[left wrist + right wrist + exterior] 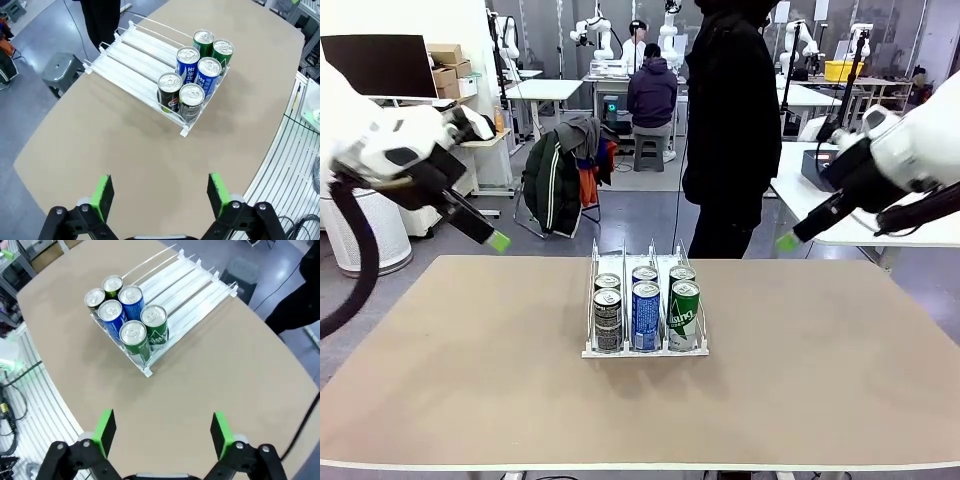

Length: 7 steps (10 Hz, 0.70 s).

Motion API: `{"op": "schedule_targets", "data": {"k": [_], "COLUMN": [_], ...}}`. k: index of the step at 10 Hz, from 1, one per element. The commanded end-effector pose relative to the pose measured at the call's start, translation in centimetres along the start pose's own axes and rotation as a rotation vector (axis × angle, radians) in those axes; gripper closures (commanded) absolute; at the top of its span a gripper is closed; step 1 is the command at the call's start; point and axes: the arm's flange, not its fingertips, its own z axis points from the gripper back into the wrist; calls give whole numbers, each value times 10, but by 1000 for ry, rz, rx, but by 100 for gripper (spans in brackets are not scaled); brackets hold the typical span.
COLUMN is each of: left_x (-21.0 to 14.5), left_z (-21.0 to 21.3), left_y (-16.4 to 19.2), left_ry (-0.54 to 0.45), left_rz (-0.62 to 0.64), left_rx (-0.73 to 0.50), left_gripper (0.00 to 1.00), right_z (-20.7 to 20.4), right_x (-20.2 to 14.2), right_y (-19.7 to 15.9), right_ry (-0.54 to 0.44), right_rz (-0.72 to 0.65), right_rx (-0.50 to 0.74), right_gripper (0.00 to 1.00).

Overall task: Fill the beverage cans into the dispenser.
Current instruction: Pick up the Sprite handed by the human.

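The beige table (125, 150) carries one thing directly: the white dispenser (131, 55), standing flat near its middle.

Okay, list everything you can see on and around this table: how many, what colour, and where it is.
black-and-silver cans: two, black and silver, dispenser's left lane, robot's end
blue cans: two, blue, middle lane, robot's end
green cans: two, green, right lane, robot's end
dispenser: one, white, middle of the table
table: one, tan
stool: one, grey, on the floor past the table's far edge
person: one, dark clothing, standing at the far side
left claw: one, black with green pads, open, raised above the table
right claw: one, black with green pads, open, raised above the table
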Motion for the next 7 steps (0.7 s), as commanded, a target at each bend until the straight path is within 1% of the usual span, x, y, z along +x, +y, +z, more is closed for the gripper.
{"op": "schedule_targets", "data": {"k": [1,3,4,5,6,7], "left_x": [-7,-13,-14,-17,-12,-12], "left_z": [21,45,48,46,47,47], "left_y": [13,18,26,29,22,22], "left_ry": [-2,-19,-41,-46,-40,-40], "left_rz": [5,43,52,31,34,34], "left_rx": [79,117,139,161,118,118], "left_gripper": [0,0,0,0,0,0], "right_z": [44,65,72,72,74,74], "right_x": [4,-1,1,-5,4,4], "right_y": [-19,-21,-28,-25,-21,-21], "right_ry": [-62,-88,-102,-117,-106,-106], "right_rz": [48,48,43,16,32,32], "right_rx": [33,10,-13,-19,-9,-9], "right_gripper": [0,0,0,0,0,0]}}
